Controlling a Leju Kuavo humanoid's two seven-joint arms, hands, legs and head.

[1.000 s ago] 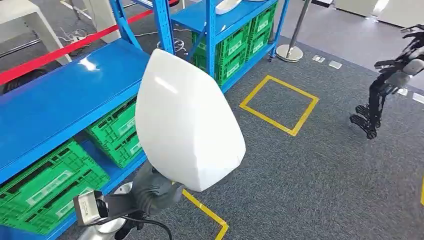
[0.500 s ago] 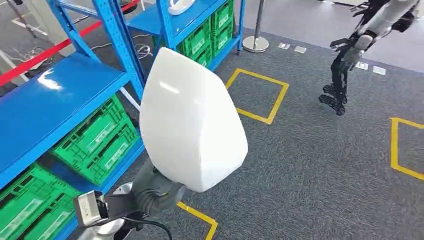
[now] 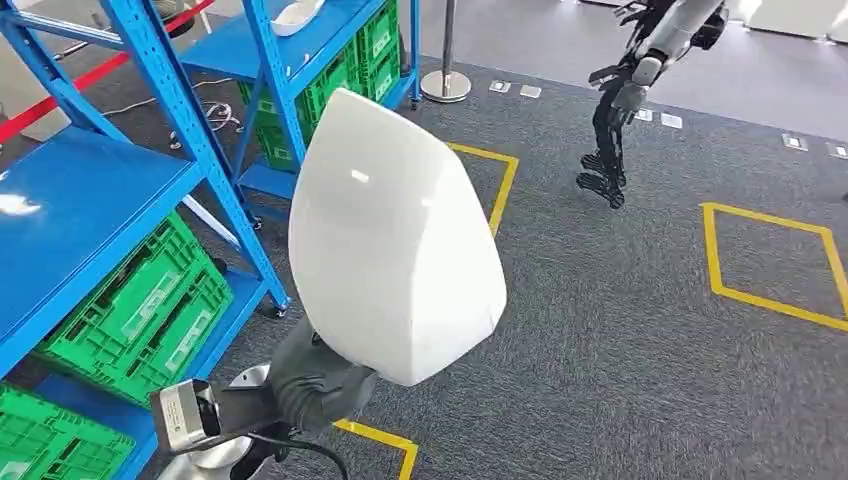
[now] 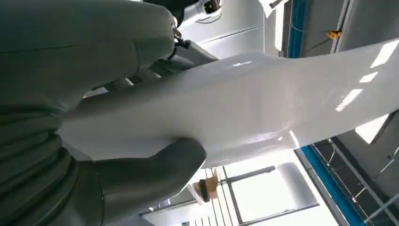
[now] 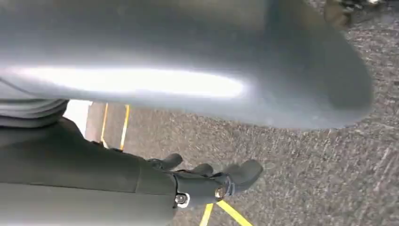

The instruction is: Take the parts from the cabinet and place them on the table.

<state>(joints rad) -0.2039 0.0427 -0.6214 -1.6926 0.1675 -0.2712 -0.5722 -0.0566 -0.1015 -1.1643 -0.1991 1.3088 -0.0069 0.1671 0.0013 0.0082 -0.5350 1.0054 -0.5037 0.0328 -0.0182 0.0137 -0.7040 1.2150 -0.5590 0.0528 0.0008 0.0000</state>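
Cabinet (image 3: 150, 70): blue steel shelving along the left of the head view, its uprights and flat shelves above a grey carpet floor (image 3: 620, 330).
Green crates (image 3: 140, 310): ribbed plastic crates stored on the lower shelves of the cabinet.
Second white piece (image 3: 297, 12): lies on a farther shelf, near the top edge of the head view.
Left hand (image 4: 146, 165): grips the white part (image 3: 395, 240) at its lower edge; in the left wrist view the thick grey thumb presses one face and darker fingers (image 4: 136, 77) lie against the other.
White part: a large, smooth, rounded shell held upright in front of the robot, clear of the cabinet and above the carpet; centre of the head view.
Floor markings (image 3: 770, 260): yellow tape squares on the carpet, one behind the part and one farther right.
Right hand (image 5: 207, 181): hangs above the carpet beneath a large grey curved surface; fingers curled loosely, nothing in them.
Second robot (image 3: 625, 95): stands at upper right, dark arm hanging down.
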